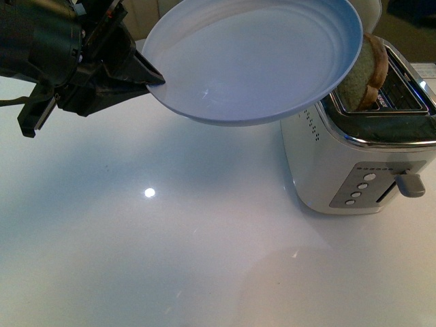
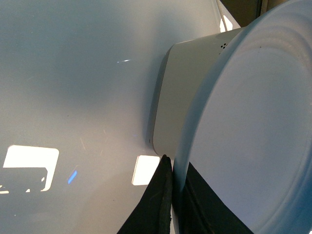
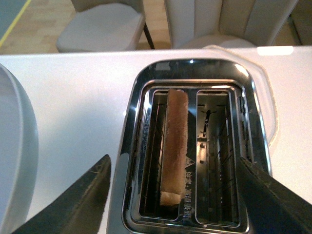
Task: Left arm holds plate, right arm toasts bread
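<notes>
The left arm (image 1: 54, 48) has its jaws pinched on the left rim of the plate (image 1: 252, 61). The left wrist view shows one black wedge on each face of the rim. Gripped at that single spot, the plate hangs clear of the worktop (image 1: 150, 259), tilted, with its right rim reaching over the left edge of the toaster (image 1: 320, 163). I judge it is parked there to receive the slice.

The right arm's jaws are spread wide. Their dark fingers (image 3: 78, 200) hang above the toaster, one on each side of it, touching nothing. That looks like a position for reaching down to the bread (image 1: 371, 71). The bread stands on edge in the left slot, the one nearer the plate, with its rounded top well proud of the chrome. The right slot is empty.

In the front view the plate covers the bread's left part and the toaster's far left corner, and only a dark blur of the right arm shows in the top right corner. I cannot tell how browned the slice is, but the lever (image 1: 411, 184) is not pressed down.
</notes>
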{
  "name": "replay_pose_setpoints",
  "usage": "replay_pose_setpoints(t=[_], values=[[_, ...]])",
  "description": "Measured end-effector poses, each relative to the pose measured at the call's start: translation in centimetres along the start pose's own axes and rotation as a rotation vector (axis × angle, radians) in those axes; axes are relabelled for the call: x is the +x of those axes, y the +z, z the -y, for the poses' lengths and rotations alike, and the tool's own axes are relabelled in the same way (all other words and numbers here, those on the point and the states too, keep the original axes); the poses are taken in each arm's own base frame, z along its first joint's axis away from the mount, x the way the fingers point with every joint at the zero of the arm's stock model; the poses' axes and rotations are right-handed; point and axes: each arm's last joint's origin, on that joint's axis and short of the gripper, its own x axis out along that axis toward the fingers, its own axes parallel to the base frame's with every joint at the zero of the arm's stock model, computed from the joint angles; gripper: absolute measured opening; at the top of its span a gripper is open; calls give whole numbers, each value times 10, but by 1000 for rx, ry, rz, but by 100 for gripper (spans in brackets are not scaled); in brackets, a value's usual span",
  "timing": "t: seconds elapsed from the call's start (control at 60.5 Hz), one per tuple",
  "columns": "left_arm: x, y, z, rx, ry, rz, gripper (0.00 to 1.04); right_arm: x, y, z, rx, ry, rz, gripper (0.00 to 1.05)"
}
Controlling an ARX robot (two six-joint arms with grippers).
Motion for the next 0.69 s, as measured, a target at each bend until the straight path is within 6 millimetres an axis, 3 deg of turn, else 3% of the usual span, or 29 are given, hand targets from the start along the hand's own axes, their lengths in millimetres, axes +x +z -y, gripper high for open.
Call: replay_pose_setpoints(t=[0.083, 0.231, 0.413, 0.562, 0.694], values=[[0, 0, 0, 0, 2, 3, 3, -16, 4, 6, 26, -18, 42, 97], [1, 0, -1, 1, 6, 5, 3, -64, 4, 17, 91, -35, 131, 96], [1, -2, -4, 1, 19, 6, 3, -104, -3, 22, 115, -44, 194, 96], [1, -3, -6, 2, 23, 5, 3, -116, -13, 31, 0, -129, 405, 75], [1, -3, -6, 2, 29, 11, 3, -121, -36, 32, -42, -138, 406, 54]])
